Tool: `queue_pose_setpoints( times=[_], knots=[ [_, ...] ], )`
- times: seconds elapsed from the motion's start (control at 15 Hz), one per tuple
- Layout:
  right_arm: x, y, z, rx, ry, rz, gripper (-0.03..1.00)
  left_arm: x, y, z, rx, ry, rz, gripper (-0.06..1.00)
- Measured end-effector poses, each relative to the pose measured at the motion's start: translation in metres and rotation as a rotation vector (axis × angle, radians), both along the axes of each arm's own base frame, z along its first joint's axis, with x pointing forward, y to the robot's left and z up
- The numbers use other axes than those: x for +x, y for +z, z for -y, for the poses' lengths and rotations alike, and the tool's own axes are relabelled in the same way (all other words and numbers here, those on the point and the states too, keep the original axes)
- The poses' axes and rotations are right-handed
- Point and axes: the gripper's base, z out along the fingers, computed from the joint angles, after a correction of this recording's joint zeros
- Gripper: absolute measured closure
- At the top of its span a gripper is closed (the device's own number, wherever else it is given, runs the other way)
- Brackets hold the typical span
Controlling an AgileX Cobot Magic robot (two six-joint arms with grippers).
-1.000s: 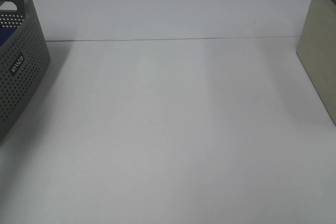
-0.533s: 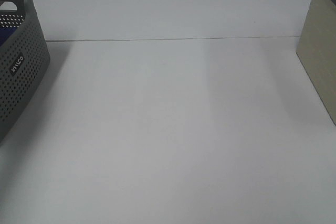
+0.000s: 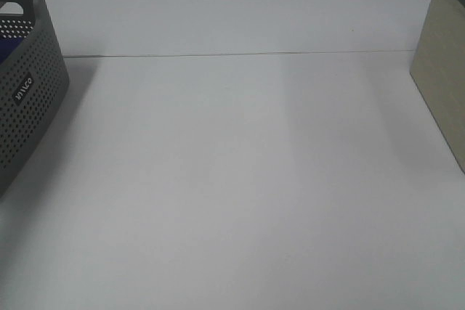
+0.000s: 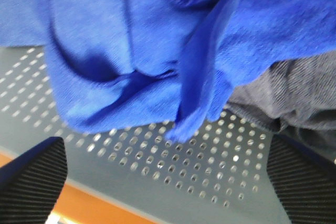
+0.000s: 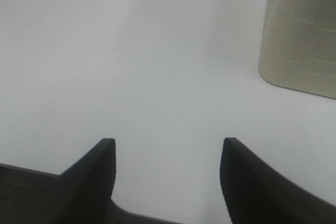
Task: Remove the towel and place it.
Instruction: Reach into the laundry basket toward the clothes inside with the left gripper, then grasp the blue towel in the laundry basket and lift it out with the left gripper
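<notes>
Left gripper [image 4: 168, 176], jaws wide and empty, hangs above the towel [image 4: 131, 51] bunched in the grey perforated basket [image 4: 220, 174]; it should pinch a raised blue fold, seemingly clear of the adjoining grey cloth [image 4: 296, 95].

A broad white flat table [image 3: 240, 179] fills the view, with a thin seam [image 3: 240, 54] running left to right across its far part. At the left edge stands a grey perforated plastic basket [image 3: 29, 107] bearing a small dark label [image 3: 23, 89]; a sliver of the deep royal-blue towel [image 3: 6, 50] shows inside it. At the right edge stands a beige rectangular bin [image 3: 443, 78] with a grey rim.
</notes>
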Motion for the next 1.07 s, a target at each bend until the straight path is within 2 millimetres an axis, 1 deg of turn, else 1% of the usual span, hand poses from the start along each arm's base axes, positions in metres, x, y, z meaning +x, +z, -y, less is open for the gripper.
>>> queue_pose_setpoints(
  times=[0.07,0.13,0.27,0.33,0.4,0.6,0.67,0.93,1.0,1.07],
  knots=[
    [0.000,0.000,0.000,0.000,0.000,0.000,0.37,0.002,-0.008,0.000,-0.001,0.001,-0.020,-0.02],
    [0.000,0.000,0.000,0.000,0.000,0.000,0.37,0.005,-0.020,0.000,-0.002,-0.001,-0.052,0.01],
    [0.000,0.000,0.000,0.000,0.000,0.000,0.37,0.010,-0.031,-0.001,0.007,-0.018,-0.065,0.09],
    [0.000,0.000,0.000,0.000,0.000,0.000,0.37,0.012,-0.034,-0.001,0.015,-0.029,-0.064,0.15],
    [0.000,0.000,0.000,0.000,0.000,0.000,0.37,0.013,-0.034,-0.002,0.016,-0.034,-0.061,0.17],
    [0.000,0.000,0.000,0.000,0.000,0.000,0.37,0.014,-0.038,-0.001,0.006,-0.035,-0.062,0.38],
    [0.000,0.000,0.000,0.000,0.000,0.000,0.37,0.014,-0.038,0.000,0.001,-0.033,-0.062,0.43],
    [0.000,0.000,0.000,0.000,0.000,0.000,0.37,0.013,-0.040,0.000,-0.009,-0.020,-0.076,0.48],
    [0.000,0.000,0.000,0.000,0.000,0.000,0.37,0.013,-0.042,-0.002,0.012,-0.019,-0.095,0.55],
    [0.000,0.000,0.000,0.000,0.000,0.000,0.37,0.013,-0.044,-0.004,0.032,-0.024,-0.103,0.65]
  ],
)
